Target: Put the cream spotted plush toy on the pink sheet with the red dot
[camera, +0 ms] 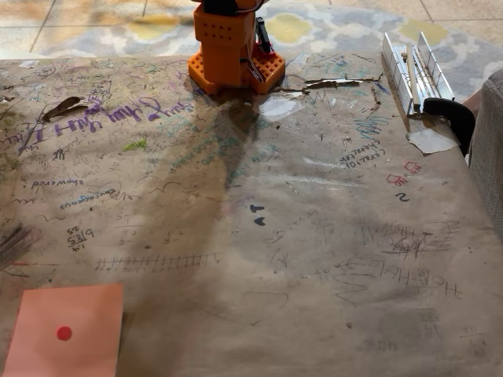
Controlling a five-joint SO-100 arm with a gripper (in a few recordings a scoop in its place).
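Pink sheet [67, 330] bare, arm base [233, 49] upright.

arm base [232, 51] in fixed view: bright orange 3D-printed plastic, boxy upright housing with a row of small round holes across its front, wider flat foot with a grid of holes at right, thin dark cables running down its right side

The orange arm [230, 43] at twelve o'clock ran off the top edge; the pink sheet [67, 330] at seven o'clock was cropped below.
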